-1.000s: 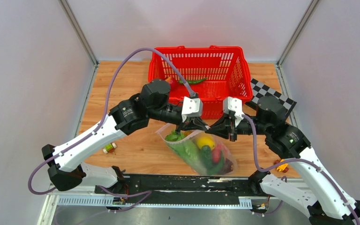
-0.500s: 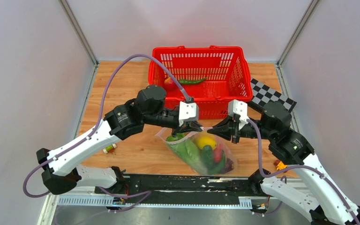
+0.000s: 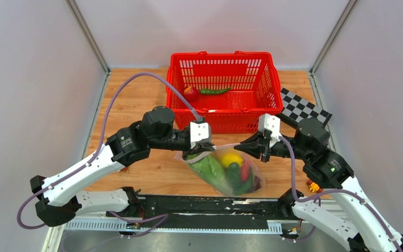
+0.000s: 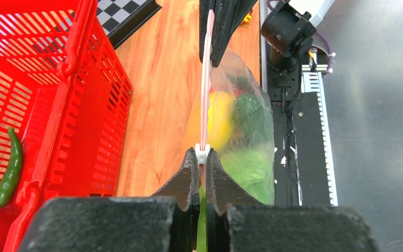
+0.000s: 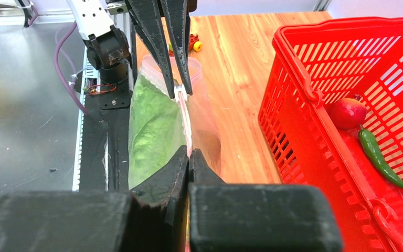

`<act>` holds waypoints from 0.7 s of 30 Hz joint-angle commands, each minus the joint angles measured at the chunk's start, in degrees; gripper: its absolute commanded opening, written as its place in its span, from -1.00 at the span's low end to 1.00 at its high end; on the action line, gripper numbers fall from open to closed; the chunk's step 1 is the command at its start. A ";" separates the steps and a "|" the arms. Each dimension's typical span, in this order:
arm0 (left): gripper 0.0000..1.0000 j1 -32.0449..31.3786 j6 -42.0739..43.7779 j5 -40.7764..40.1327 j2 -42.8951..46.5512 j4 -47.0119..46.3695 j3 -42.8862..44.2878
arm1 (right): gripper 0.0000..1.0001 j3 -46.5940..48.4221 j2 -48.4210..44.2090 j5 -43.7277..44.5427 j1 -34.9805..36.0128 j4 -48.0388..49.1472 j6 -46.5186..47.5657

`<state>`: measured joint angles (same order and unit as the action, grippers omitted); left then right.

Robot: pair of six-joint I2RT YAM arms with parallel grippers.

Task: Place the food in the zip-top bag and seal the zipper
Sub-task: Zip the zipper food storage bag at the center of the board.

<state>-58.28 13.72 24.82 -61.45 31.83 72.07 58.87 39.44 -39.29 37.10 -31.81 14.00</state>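
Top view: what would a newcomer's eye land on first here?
The clear bag stuffed with bright toy produce sits at centre front. The left gripper holds the slider of its zipper and the right gripper pinches one end, stretching it taut. Behind stands a red basket, with an apple and a chili inside.

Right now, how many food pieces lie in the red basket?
2: a red apple near the left wall of the red basket, and a green chili lying just right of it. The basket's near wall may hide more in the top view.
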 commanded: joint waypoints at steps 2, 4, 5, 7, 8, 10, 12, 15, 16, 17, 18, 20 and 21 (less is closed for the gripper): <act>-1.00 0.47 -2.79 -3.53 2.00 1.25 0.28 | -1.00 0.49 -0.85 -1.01 -0.10 5.42 -0.81; -1.00 0.51 -3.64 -2.64 1.47 0.49 1.51 | -0.99 0.67 -0.29 -2.43 -0.07 5.42 -0.69; -1.00 0.49 -3.80 -1.79 0.98 0.45 2.15 | -0.89 1.04 0.27 -3.27 -0.05 5.05 -0.38; -1.00 0.44 -3.99 0.27 -0.38 1.12 4.06 | -0.63 1.80 1.16 -4.39 -0.13 4.54 -0.13; -1.00 0.40 -3.96 1.38 -1.19 1.53 4.91 | -0.47 2.33 1.70 -4.90 -0.14 4.30 0.07; -1.00 0.38 -3.96 3.23 -2.33 1.98 6.37 | -0.10 3.07 2.55 -5.62 -0.03 3.99 0.61; -1.00 0.41 -3.97 3.69 -3.10 1.94 7.30 | 0.13 3.70 3.39 -5.86 -0.03 3.48 1.15; -1.00 0.43 -3.96 4.27 -3.66 1.79 7.94 | 0.30 5.07 5.18 -5.43 -0.08 1.22 3.00; -1.00 0.38 -4.01 4.47 -3.74 1.71 8.05 | 0.34 5.56 5.94 -5.12 -0.08 0.59 3.45; -1.00 0.37 -3.97 4.57 -3.77 1.69 8.23 | 0.35 5.94 6.66 -5.25 -0.10 0.00 3.88; -1.00 0.37 -4.00 4.62 -3.83 1.68 8.33 | 0.37 6.69 7.66 -5.74 -0.08 -1.00 4.33; -1.00 0.28 -3.92 4.78 -4.00 1.95 8.49 | 0.40 7.89 9.18 -5.86 -0.03 -2.37 5.39; -1.00 0.33 -3.93 4.91 -4.05 1.99 8.50 | 0.40 8.52 9.89 -5.81 -0.05 -3.13 6.25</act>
<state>-58.04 10.55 27.59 -65.69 35.53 77.43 63.77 47.22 -43.92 37.08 -31.94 16.93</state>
